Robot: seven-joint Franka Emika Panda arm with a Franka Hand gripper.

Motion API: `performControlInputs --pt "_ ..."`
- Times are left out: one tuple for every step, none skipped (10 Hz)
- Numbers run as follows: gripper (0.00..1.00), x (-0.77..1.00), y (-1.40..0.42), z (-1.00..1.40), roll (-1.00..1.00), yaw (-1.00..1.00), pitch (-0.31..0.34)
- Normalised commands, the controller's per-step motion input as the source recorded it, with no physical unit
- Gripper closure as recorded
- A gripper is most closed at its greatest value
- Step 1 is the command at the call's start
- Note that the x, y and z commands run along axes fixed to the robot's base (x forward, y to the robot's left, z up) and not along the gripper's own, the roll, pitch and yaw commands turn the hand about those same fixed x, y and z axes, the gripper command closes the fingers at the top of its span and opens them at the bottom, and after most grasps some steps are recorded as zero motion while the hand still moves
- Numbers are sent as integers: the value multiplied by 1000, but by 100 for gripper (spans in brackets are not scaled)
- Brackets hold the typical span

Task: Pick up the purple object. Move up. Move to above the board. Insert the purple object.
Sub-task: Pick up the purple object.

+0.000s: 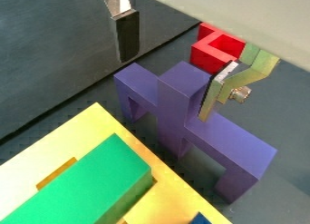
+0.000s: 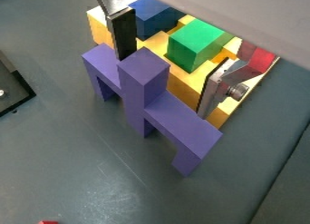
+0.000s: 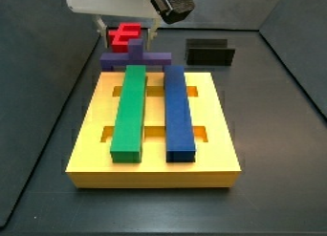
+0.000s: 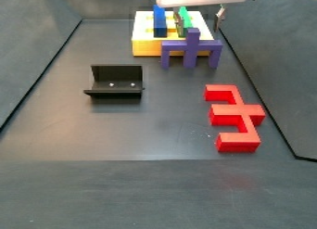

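Note:
The purple object stands on the dark floor, legs down, right beside one short end of the yellow board; both show in both side views, the purple object and the board. My gripper is low over the purple object and open. Its silver fingers stand on either side of the raised ridge, one near it, the other well apart. The green bar and blue bar lie on the board.
A red piece lies on the floor beyond the purple object from the board; it also shows in a wrist view. The black fixture stands off to one side. Dark walls bound the floor.

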Motion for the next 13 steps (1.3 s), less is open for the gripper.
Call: performControlInputs --pt "0 -120 23 -57 236 40 -34" --pt "0 -120 34 -77 237 9 -37" --pt "0 -89 40 -97 247 0 -27" --pt "0 -63 43 -109 266 0 -20" --pt "0 -6 31 -100 270 0 -6" --pt "0 0 0 -60 290 0 0" --pt "0 0 0 -46 284 -11 0" --pt "0 0 0 -51 266 -11 0" --pt "0 0 14 -37 267 -3 0" --pt "0 0 26 -54 264 0 0" --pt "0 0 40 -63 254 0 0" --pt "0 -6 26 -40 223 0 0" --pt "0 -40 3 -26 146 -17 0"
